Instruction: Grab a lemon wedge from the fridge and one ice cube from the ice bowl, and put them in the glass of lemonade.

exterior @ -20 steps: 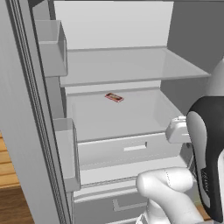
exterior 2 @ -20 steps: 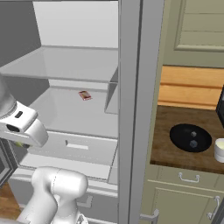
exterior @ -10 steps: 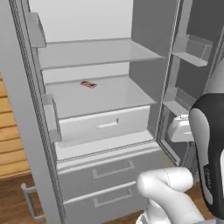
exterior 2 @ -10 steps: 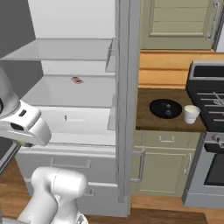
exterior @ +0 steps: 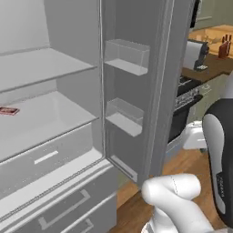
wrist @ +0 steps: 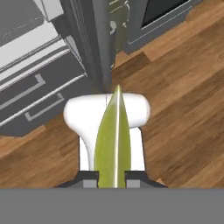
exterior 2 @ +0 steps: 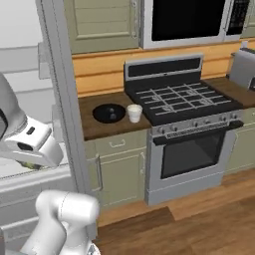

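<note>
Between the fingertips of the gripper, the tiny yellow-green lemon wedge is clamped. The base has been swung from the light-grey fridge towards the wooden tabletop; the whitish lemonade glass, probably reachable soon, awaits beside the black ice bowl.

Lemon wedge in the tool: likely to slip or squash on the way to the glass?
The lemon wedge is pinched at its base with its thin tapered tip sticking out, so it could pivot. Its glossy rind suggests slipperiness. It looks small and probably light, so squashing seems likelier than dropping.
</note>
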Available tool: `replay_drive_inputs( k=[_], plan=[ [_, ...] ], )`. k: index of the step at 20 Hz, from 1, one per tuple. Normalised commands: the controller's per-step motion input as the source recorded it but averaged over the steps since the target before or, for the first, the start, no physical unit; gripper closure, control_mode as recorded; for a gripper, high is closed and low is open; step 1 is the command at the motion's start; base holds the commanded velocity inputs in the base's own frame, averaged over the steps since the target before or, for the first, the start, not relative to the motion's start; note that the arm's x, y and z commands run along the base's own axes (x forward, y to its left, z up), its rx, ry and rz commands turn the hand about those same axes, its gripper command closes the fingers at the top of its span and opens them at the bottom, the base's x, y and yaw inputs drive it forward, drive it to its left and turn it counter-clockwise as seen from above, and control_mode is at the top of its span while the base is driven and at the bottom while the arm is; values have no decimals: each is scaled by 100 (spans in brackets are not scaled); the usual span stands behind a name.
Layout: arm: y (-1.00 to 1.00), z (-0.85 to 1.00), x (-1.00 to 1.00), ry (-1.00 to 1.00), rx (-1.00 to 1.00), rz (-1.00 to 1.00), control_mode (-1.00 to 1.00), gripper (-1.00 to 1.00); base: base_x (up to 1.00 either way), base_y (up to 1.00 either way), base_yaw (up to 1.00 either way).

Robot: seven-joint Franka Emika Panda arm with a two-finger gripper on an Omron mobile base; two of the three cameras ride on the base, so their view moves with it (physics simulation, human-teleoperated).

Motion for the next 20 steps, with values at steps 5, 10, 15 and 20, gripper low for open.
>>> replay_drive_inputs(
  k=[5,10,15,20],
  plan=[
    [0,0,0,0,0,0,100,100,8,-87,-67],
    [0,0,0,0,0,0,100,100,76,-88,-8],
    [0,0,0,0,0,0,100,100,100,-55,30],
    [0,0,0,0,0,0,100,100,100,-43,45]
  ],
)
